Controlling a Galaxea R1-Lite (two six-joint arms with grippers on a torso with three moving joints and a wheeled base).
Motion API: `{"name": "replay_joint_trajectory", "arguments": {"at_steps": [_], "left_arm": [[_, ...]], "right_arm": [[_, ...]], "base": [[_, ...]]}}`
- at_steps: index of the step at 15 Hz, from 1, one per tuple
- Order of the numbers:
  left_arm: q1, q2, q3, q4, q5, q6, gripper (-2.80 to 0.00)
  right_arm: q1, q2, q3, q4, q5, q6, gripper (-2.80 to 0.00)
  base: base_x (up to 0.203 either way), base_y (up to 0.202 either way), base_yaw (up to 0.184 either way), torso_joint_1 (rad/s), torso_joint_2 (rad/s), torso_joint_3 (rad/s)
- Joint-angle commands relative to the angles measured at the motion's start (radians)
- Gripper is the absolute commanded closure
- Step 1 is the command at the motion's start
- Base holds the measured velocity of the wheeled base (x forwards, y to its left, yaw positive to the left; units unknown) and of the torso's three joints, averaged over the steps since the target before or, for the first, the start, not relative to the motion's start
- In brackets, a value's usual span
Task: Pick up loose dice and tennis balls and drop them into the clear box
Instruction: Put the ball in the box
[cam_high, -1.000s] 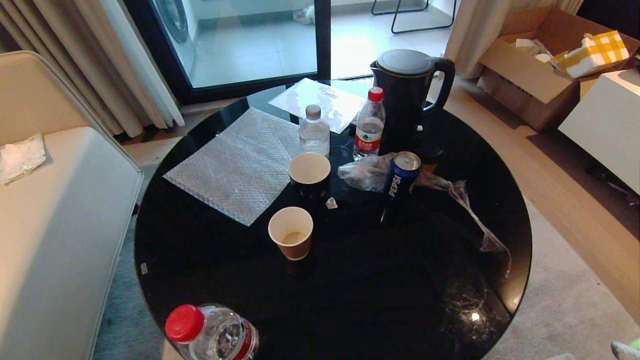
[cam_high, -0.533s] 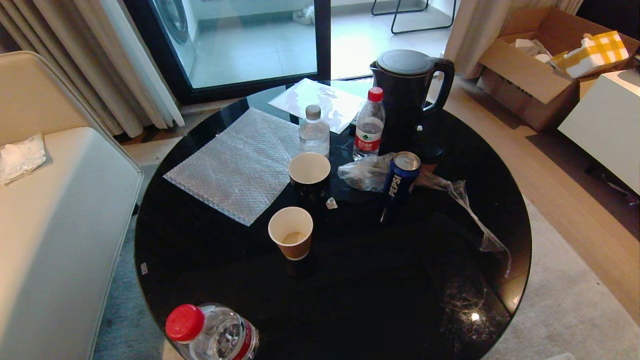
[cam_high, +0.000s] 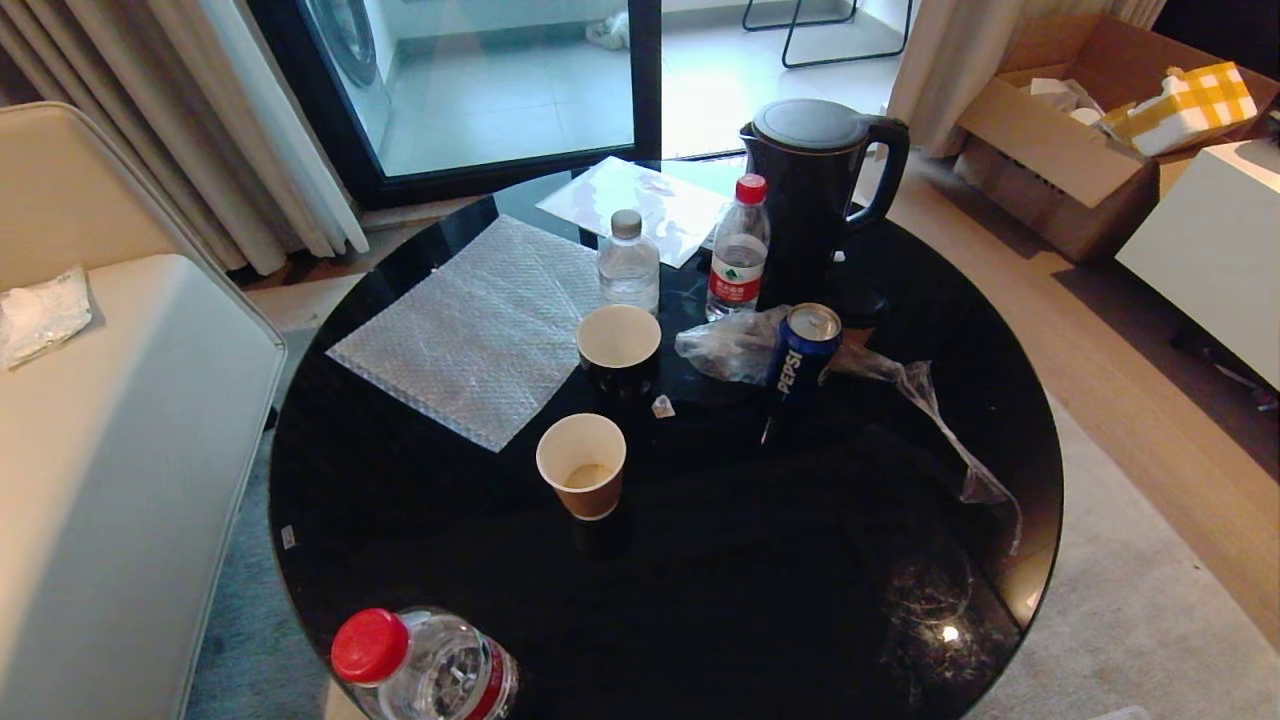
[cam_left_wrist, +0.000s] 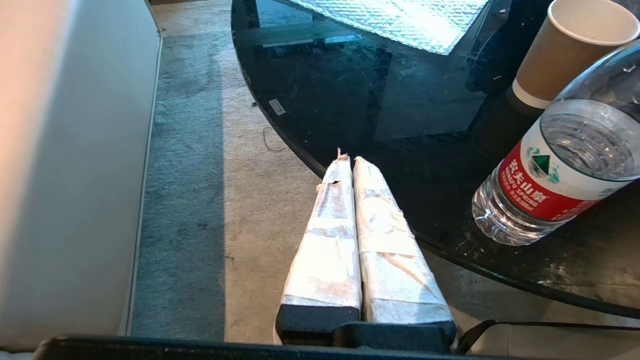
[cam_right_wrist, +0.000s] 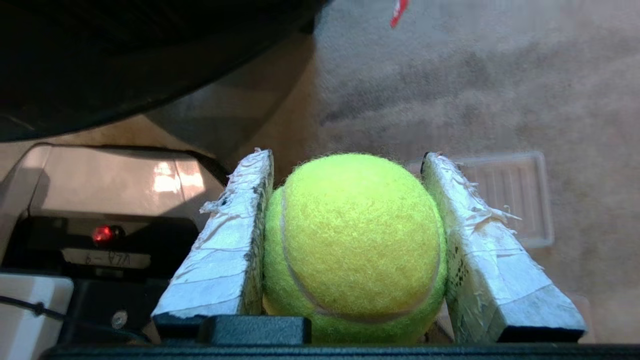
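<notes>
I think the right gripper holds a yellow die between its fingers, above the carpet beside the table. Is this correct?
Not quite. The right gripper is above the carpet beside the table, but what it holds between its fingers is a tennis ball, fuzzy yellow-green and round, not a die. The right wrist view shows this plainly.

You are looking at the left gripper (cam_left_wrist: 349, 159), whose two long tapering fingers (cam_left_wrist: 330, 240) are wearing white tape, frayed and faintly pink-stained, and sitting on a black base with a dark cable curving away beside it. The right gripper (cam_right_wrist: 347, 157) is showing the same wrapped fingers (cam_right_wrist: 225, 250), the tape peeling into ragged edges, over a black mount. Behind it you are seeing a glossy pale shell (cam_right_wrist: 100, 180), a glowing red light (cam_right_wrist: 103, 234) and a label, possibly handwritten.
</notes>
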Motion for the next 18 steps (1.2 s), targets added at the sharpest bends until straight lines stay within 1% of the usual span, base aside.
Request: {"name": "replay_joint_trajectory", "arguments": {"at_steps": [1, 2, 5, 6, 8, 9, 12, 18], "left_arm": [[0.000, 0.001, 0.000, 0.000, 0.000, 0.000, 0.00], [0.000, 0.001, 0.000, 0.000, 0.000, 0.000, 0.00], [0.000, 0.001, 0.000, 0.000, 0.000, 0.000, 0.00], [0.000, 0.000, 0.000, 0.000, 0.000, 0.000, 0.00], [0.000, 0.001, 0.000, 0.000, 0.000, 0.000, 0.00], [0.000, 0.000, 0.000, 0.000, 0.000, 0.000, 0.00], [0.000, 0.000, 0.000, 0.000, 0.000, 0.000, 0.00], [0.000, 0.000, 0.000, 0.000, 0.000, 0.000, 0.00]], "right_arm": [[0.000, 0.004, 0.017, 0.007, 0.002, -0.005, 0.00], [-0.014, 0.003, 0.018, 0.005, 0.005, -0.006, 0.00], [-0.113, -0.035, 0.028, -0.041, 0.057, -0.035, 0.00], [-0.130, -0.048, 0.033, -0.054, 0.061, -0.049, 0.00], [-0.131, -0.048, 0.042, -0.073, 0.059, -0.051, 0.00], [-0.132, -0.048, 0.044, -0.104, 0.060, -0.048, 0.00], [-0.126, -0.055, 0.062, -0.113, 0.060, -0.081, 0.00], [-0.111, -0.258, 0.079, -0.113, 0.044, -0.092, 0.00]], "base": [[0.000, 0.000, 0.000, 0.000, 0.00, 0.000], [0.000, 0.000, 0.000, 0.000, 0.00, 0.000], [0.000, 0.000, 0.000, 0.000, 0.00, 0.000], [0.000, 0.000, 0.000, 0.000, 0.00, 0.000], [0.000, 0.000, 0.000, 0.000, 0.00, 0.000], [0.000, 0.000, 0.000, 0.000, 0.00, 0.000], [0.000, 0.000, 0.000, 0.000, 0.00, 0.000], [0.000, 0.000, 0.000, 0.000, 0.00, 0.000]]}}
